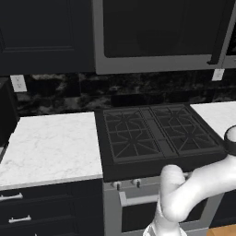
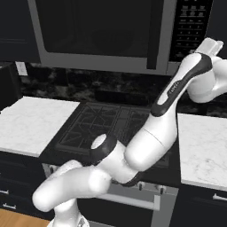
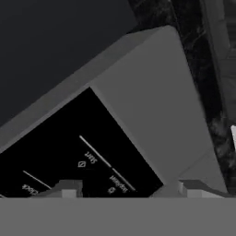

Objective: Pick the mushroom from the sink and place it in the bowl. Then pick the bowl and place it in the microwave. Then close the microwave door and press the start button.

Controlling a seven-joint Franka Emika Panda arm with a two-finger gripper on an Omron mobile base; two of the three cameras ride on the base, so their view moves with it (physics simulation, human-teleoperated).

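Observation:
The microwave [image 2: 102,31] hangs above the stove, and the microwave door [image 2: 97,26] is shut flush, its dark handle bar [image 2: 155,35] at its right side. My arm reaches up and to the right, with the hand [image 2: 209,46] in front of the black control panel [image 2: 191,26]. In the hand view the gripper [image 3: 131,191] is open with nothing between its tips. It points at the panel, close to the button marked Start [image 3: 90,159]. The microwave [image 1: 156,32] also spans the top of the left base view. The mushroom, the bowl and the sink are out of view.
A black gas stove [image 1: 156,133] with iron grates sits below the microwave, flanked by white marble counters on the left [image 1: 50,147] and right [image 2: 204,146]. Dark cabinets [image 1: 41,32] hang to the left. The oven door handle [image 2: 133,199] runs along the front.

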